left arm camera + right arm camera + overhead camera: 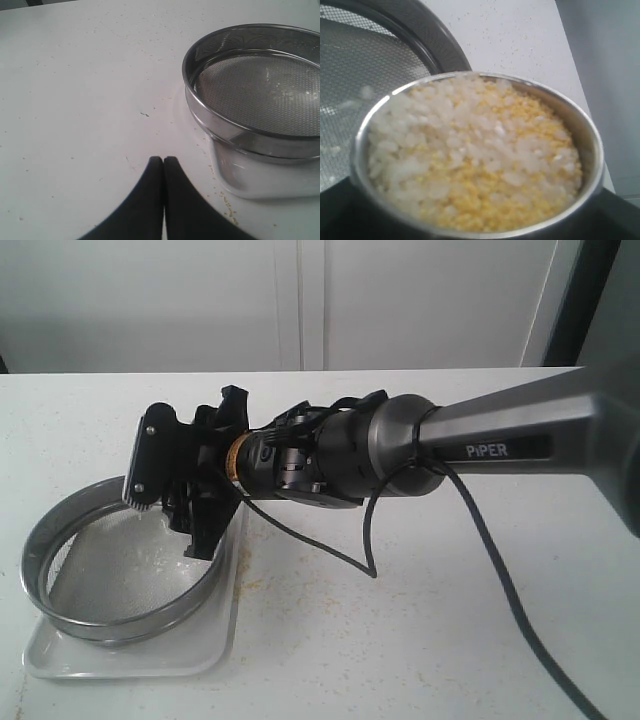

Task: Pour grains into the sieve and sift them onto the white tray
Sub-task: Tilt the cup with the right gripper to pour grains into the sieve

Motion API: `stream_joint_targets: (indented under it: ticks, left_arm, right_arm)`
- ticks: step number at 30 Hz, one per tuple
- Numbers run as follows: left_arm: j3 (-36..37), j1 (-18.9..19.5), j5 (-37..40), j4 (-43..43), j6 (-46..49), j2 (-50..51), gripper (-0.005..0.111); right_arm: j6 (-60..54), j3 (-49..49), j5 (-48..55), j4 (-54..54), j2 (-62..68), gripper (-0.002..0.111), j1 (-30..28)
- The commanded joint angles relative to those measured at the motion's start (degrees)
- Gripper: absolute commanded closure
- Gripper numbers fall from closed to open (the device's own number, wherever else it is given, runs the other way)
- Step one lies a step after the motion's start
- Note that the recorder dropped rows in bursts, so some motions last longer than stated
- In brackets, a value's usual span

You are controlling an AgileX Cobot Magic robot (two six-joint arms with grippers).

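The sieve (pixel 60 615) sits on the white tray (pixel 130 660) at the near left of the table. My right gripper (pixel 170 495) reaches across and hangs over the sieve's far rim. In the right wrist view it is shut on a small steel cup (pixel 592 150), whose body sits between the dark fingers (pixel 335 215). The cup is full of grains (pixel 475 160), pale ones mixed with yellow ones, and it leans over the sieve's mesh (pixel 365 60). A few pale grains (pixel 365 92) lie on that mesh. The left gripper (pixel 163 159) is shut and empty above bare table beside the sieve (pixel 225 130) and tray (pixel 260 180).
Stray yellow grains (pixel 227 205) dot the white table next to the tray. The right arm's black cable (pixel 480 540) droops over the table's middle. A white wall stands behind the table's far edge (pixel 400 368).
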Motion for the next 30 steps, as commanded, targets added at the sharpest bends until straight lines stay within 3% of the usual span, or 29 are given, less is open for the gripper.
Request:
stream_joint_targets:
  ticks: [1,8,30]
  left_arm:
    - [0.11,0.12,-0.12,-0.44,-0.25,-0.28,0.107]
    - [0.11,0.12,-0.12,-0.44,-0.25,-0.28,0.107]
    - [0.11,0.12,-0.12,-0.44,-0.25,-0.28,0.107]
  right_arm:
    - [-1.28,-0.56,-0.63,0.24,-0.50,0.108,0.00]
    - [-7.36,-1.90,3.30,0.24,-0.37,0.108,1.76]
    - [-10.92,-3.62,3.73,0.24,0.14,0.108,1.99]
